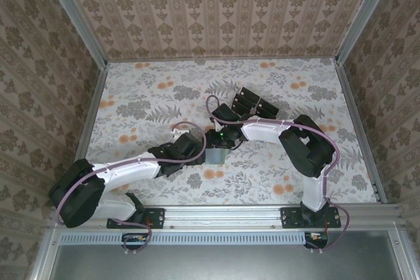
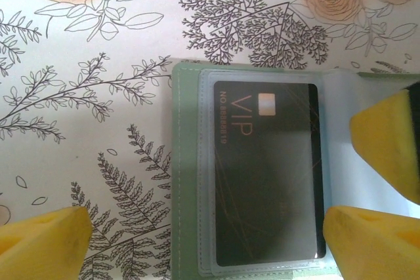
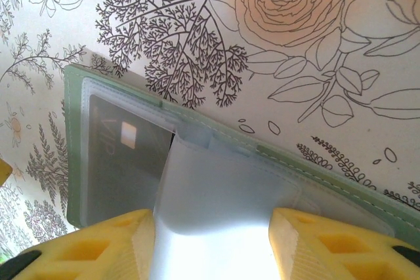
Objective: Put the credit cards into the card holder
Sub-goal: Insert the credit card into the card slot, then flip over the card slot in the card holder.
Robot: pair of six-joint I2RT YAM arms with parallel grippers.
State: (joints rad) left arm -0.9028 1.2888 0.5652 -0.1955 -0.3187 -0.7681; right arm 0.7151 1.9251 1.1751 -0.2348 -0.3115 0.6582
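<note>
Right pincer point(image 3: 213, 247) flanks a clear sleeve point(image 3: 213, 195) of the card holder point(image 3: 74, 149).

Floral tabletop point(image 1: 151, 90) (orange blooms); damask walls point(image 1: 216, 11)

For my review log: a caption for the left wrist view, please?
Open left gripper above the sage-green soft wallet, a black rectangular VIP card inside its clear plastic sleeve.

The black credit card point(image 2: 266, 175) reads "VIP" and a small "NO" number.
</note>
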